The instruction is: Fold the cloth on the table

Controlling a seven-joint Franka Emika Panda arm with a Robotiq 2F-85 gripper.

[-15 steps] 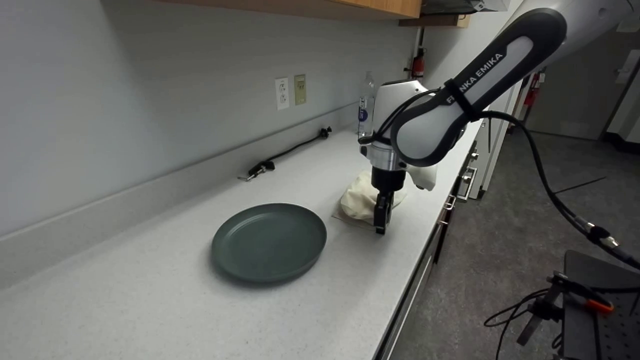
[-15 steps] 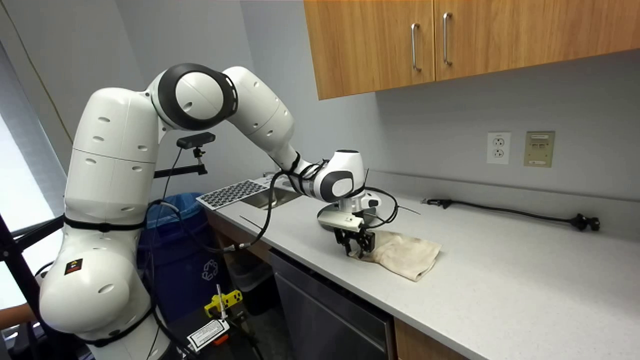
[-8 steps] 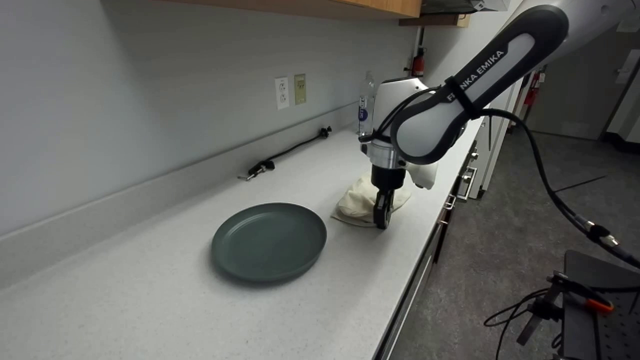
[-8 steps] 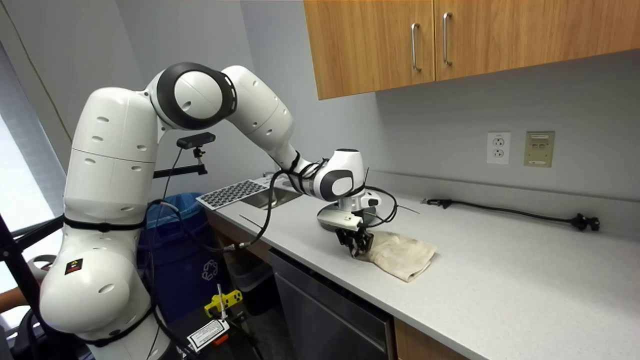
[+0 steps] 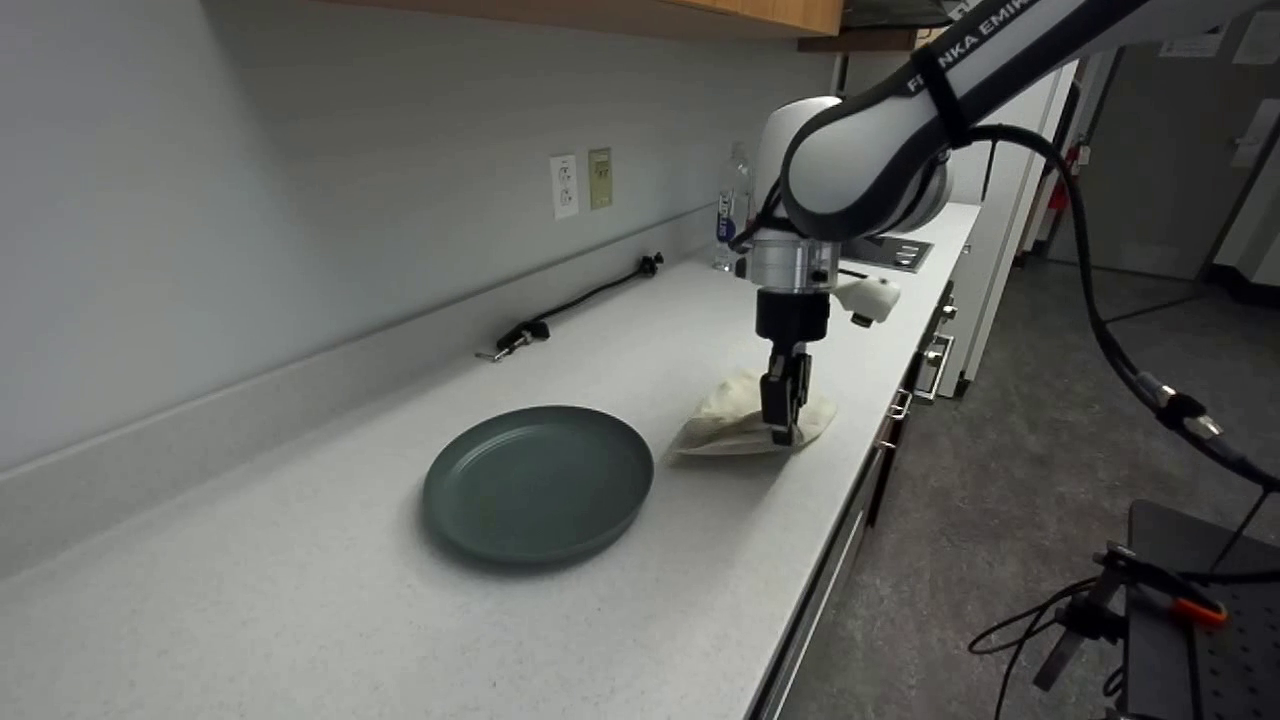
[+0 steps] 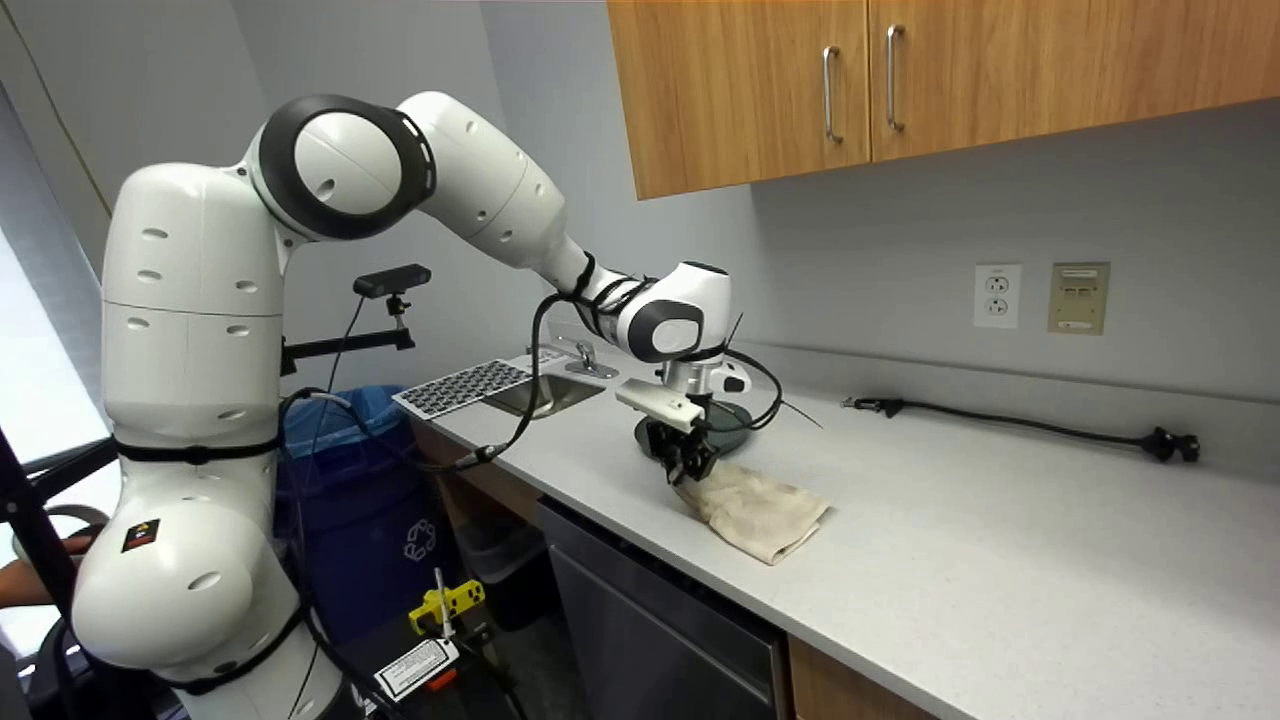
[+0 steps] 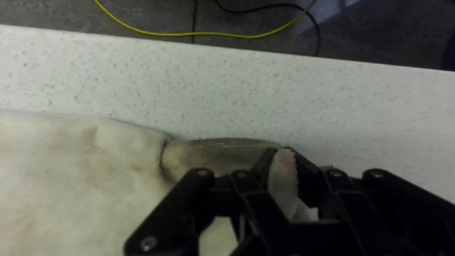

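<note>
White speckled surface (image 5: 330,620), grey wall (image 5: 360,190) behind. My fingers (image 7: 306,174) are pinching one end of the cloth (image 7: 71,170), fabric bunched between them; the rest lies lower left in wrist view. In an exterior view, cloth's right of centre, near the plate (image 5: 540,485).

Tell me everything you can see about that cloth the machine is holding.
The cloth is cream-coloured, soft-looking fabric with faint brownish stains. It lies on the pale counter, near the front edge and close to the green plate, and looks folded over on itself. One end lies fairly flat with roughly squared corners; the opposite end is bunched and pinched in the black gripper, with fabric showing between the jaws. How many layers it has is hard to tell.
</note>
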